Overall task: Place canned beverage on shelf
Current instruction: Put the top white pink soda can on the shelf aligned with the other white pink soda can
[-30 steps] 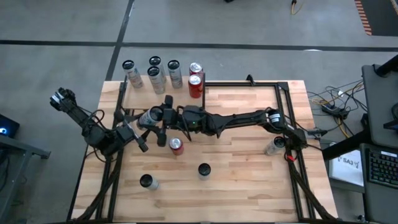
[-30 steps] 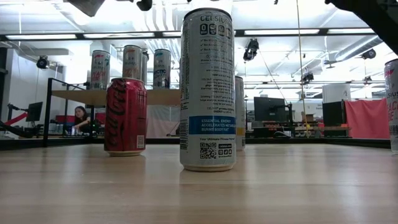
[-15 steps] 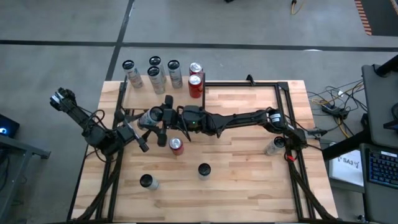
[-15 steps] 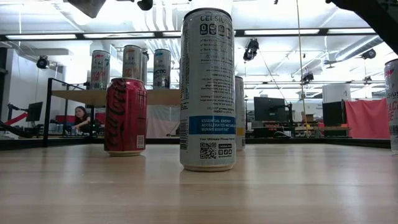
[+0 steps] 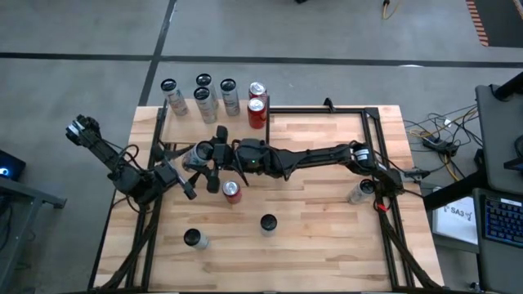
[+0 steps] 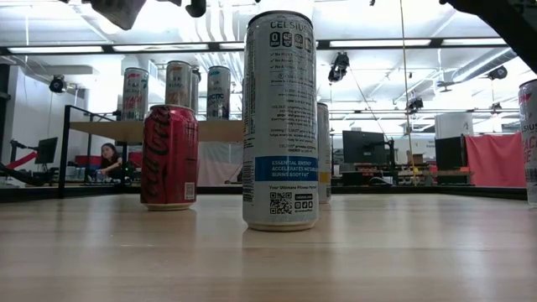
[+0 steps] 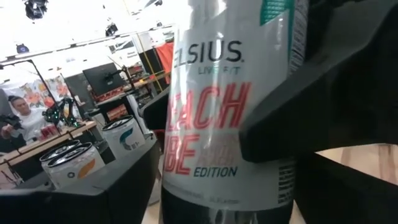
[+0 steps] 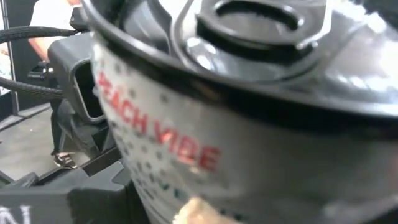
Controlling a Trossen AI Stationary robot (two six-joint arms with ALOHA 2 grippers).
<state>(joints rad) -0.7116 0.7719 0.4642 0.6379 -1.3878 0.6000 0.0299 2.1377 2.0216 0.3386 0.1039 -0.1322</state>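
A white canned beverage (image 5: 198, 153) with pink lettering hangs tilted in the air over the table's left half, its lid turned toward the right arm. My right gripper (image 5: 214, 152) reaches in from the table's right and is shut on it. My left gripper (image 5: 186, 173) stands open on the can's other side; in the left wrist view the can (image 7: 224, 124) fills the space between its fingers, and I cannot tell whether they touch it. The shelf (image 5: 237, 126) stands at the table's far left with several cans upright on it. My right gripper pinches the can between its two fingers, one of which crosses the can's side (image 7: 292, 118). It comes level from the table's right. The can's lid (image 8: 261, 25) sits right in front of the wrist camera. The can is tilted and clear of the table.
A red can (image 5: 232, 191) stands on the table just below the grippers. Two more cans (image 5: 268, 223) (image 5: 194, 238) stand near the front edge, and another (image 5: 359, 192) beside the right arm's base. In the low view a tall white can (image 6: 279, 122) stands close.
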